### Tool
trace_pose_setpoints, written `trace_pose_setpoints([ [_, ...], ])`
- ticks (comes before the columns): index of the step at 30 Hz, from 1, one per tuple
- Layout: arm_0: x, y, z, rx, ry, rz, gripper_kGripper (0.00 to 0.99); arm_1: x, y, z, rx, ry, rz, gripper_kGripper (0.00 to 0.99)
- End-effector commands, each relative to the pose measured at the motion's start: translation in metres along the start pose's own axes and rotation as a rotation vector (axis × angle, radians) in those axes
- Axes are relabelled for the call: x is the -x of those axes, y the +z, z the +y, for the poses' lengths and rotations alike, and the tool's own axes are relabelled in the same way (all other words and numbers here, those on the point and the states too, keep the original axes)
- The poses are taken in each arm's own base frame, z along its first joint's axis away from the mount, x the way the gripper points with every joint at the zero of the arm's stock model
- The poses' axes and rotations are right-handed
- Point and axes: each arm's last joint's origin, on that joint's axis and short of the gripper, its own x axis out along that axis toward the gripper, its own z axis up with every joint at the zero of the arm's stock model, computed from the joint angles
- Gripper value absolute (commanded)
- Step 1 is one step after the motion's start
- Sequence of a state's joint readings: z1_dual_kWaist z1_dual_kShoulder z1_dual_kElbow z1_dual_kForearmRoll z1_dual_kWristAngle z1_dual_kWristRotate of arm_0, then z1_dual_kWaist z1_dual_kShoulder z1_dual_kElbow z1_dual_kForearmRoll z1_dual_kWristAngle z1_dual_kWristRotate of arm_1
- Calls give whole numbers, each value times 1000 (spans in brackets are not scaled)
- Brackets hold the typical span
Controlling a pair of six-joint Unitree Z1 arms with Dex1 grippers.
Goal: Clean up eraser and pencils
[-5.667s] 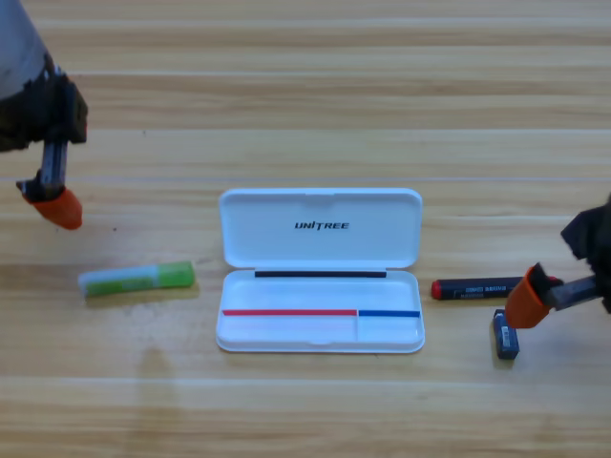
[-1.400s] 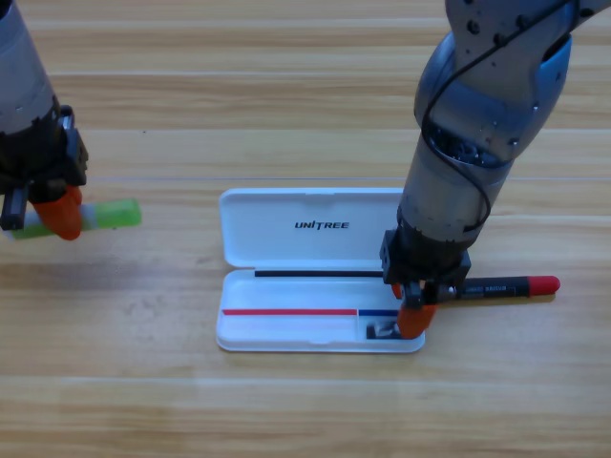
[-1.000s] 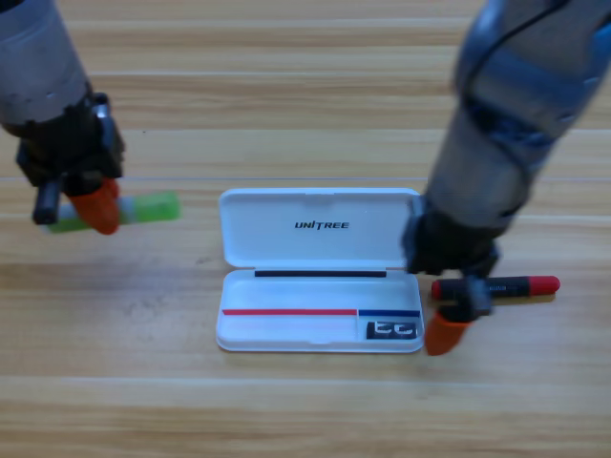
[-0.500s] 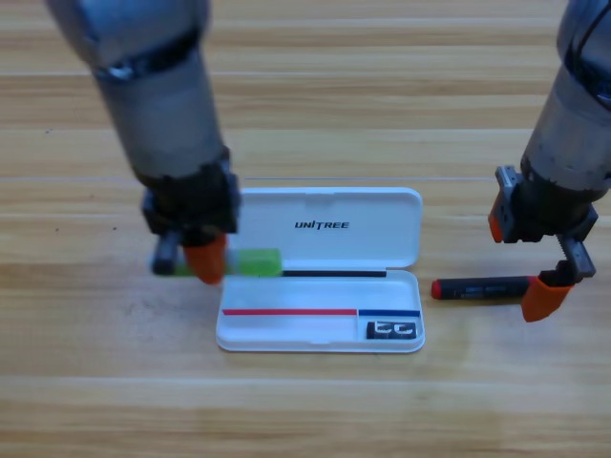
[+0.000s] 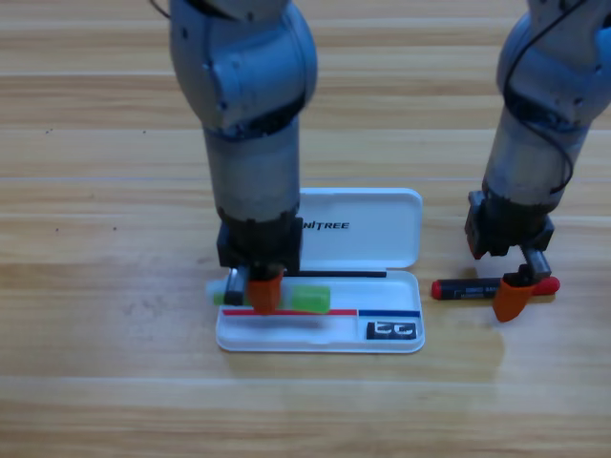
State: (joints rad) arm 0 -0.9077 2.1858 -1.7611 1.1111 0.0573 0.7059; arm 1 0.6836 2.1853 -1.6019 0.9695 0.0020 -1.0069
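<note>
High view: on the wooden desk, the green-tipped pencil is held by the left gripper over the white case; the right gripper's grip cannot be told.

Left arm covers the case lid's left half; both arms cut off at top edge.

green-ended pencil now over case, right hand lower

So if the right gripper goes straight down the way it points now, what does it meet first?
Most likely the red-and-black pencil. The right gripper points down at the pencil's middle, with one orange jaw in front of it. Its height above the table is hard to judge from this view.
</note>
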Motion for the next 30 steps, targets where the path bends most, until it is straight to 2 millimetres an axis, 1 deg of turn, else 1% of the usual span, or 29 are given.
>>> trace_pose_setpoints([
  [1,-34,21,-2,-11,-44,33,0,-36,-5,-16,-10,45,43,802],
  [2,-37,22,-1,-9,-46,35,0,-37,-5,-16,-7,45,46,744],
  [3,-38,24,-1,-11,-46,37,0,-39,-5,-16,-4,47,49,663],
  [4,-40,25,0,-11,-48,37,0,-40,-4,-16,0,50,50,543],
  [7,-44,28,1,-9,-50,38,0,-44,-4,-16,13,58,55,86],
  [8,-45,28,1,-9,-50,38,0,-45,-5,-16,17,61,56,0],
  [11,-48,29,2,-7,-53,41,0,-47,-6,-15,27,70,63,0],
  [14,-46,30,3,-3,-48,35,0,-46,-6,-15,27,67,67,0],
  [19,-46,31,3,2,-50,32,0,-33,-7,-13,22,50,57,0],
  [25,-40,29,2,22,-50,32,0,-15,-10,-8,22,31,46,0],
  [26,-39,28,1,22,-51,33,140,-12,-10,-7,22,26,43,0],
  [27,-38,27,1,23,-53,34,342,-8,-11,-6,22,25,42,0],
  [29,-36,26,0,32,-55,36,815,2,-12,-2,25,19,37,0],
  [30,-35,26,-1,34,-55,36,957,7,-12,0,25,16,33,0],
])
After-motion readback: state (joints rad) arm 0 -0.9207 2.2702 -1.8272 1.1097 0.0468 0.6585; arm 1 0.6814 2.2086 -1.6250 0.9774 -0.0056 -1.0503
